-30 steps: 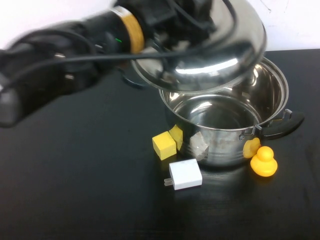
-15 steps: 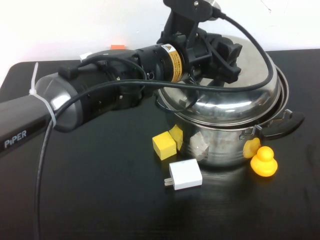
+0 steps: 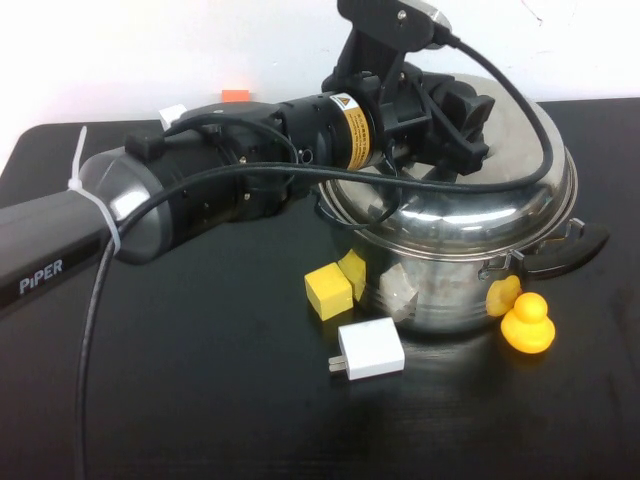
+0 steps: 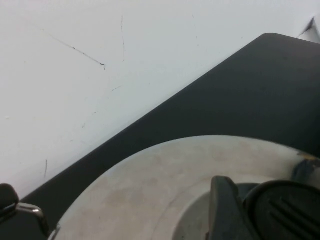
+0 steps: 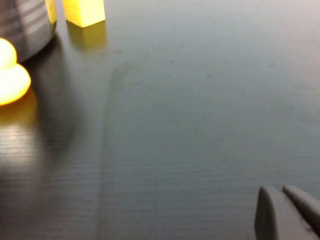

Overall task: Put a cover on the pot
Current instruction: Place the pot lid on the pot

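The shiny steel pot [image 3: 440, 290] with black side handles [image 3: 565, 250] stands right of the table's middle. The domed steel lid [image 3: 515, 190] lies on its rim and hides the inside. My left gripper [image 3: 455, 120] reaches in from the left over the lid and is shut on the lid's black knob. In the left wrist view a finger [image 4: 225, 210] presses against the knob [image 4: 285, 210] above the lid's dome [image 4: 135, 190]. My right gripper [image 5: 280, 192] shows only in the right wrist view, shut and empty, low over the bare black table.
A yellow cube [image 3: 328, 290] and a white charger plug [image 3: 370, 350] lie in front of the pot on its left. A yellow rubber duck [image 3: 527, 322] sits at its front right. The white wall runs along the table's far edge.
The left arm has brought the lid down from a tilted hold above the open pot until it sits on the rim. The small objects have not moved.
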`<state>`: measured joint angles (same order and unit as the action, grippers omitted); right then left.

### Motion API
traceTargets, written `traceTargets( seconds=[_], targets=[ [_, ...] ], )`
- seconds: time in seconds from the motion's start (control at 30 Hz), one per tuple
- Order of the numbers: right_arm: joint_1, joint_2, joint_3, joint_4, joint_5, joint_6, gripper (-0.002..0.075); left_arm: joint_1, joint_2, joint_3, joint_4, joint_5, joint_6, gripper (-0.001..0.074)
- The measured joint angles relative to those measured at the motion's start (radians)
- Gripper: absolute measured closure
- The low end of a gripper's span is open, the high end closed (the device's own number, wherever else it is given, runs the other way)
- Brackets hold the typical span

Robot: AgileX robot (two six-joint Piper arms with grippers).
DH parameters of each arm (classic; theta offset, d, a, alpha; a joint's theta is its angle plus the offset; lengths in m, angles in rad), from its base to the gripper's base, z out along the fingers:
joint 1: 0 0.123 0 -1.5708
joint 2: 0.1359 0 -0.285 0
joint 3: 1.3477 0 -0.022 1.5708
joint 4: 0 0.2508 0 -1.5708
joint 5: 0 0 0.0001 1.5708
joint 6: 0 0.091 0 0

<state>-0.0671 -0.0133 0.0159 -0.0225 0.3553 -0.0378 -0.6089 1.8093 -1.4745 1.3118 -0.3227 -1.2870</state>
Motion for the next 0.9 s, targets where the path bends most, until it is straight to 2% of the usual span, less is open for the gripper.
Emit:
traceTargets(
  seconds=[0.53, 0.9],
  targets=[
    [0.000, 0.000, 0.000, 0.000, 0.000, 0.000, 0.0728, 0.000, 0.020, -0.006, 0.045, -0.016, -0.029, 0.0414],
    [0.000, 0.000, 0.000, 0.000, 0.000, 0.000, 0.0728, 0.000, 0.020, -0.012, 0.123, -0.016, -0.130, 0.0414]
  ],
)
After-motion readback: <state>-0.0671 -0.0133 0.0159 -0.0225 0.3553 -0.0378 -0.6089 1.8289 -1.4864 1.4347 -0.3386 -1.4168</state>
